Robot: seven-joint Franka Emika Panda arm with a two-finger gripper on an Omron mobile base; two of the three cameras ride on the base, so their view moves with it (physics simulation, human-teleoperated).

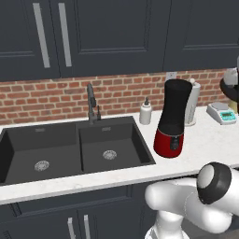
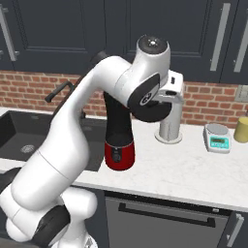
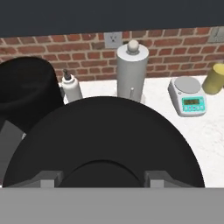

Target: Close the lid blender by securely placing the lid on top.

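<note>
On my hand view the lid is a broad black disc spreading across the lower half, and the gripper is clamped on it, a grey fingertip showing at 7 o'clock and its partner at 5 o'clock against the disc's near edge; the open rim of the blender sits at about 9 o'clock from the lid, apart from it, so the lid is not on the jar.

From the left base camera I see the blender upright on the white counter, black jar on red base, just at 3 o'clock of the dark double sink; a soap bottle stands at its 10 o'clock by the brick wall, a paper towel roll just behind it at 2 o'clock, and a small kitchen scale further toward 3 o'clock.

On the hand view a yellow object sits at 2 o'clock beside the scale; I cannot tell what it is.
</note>
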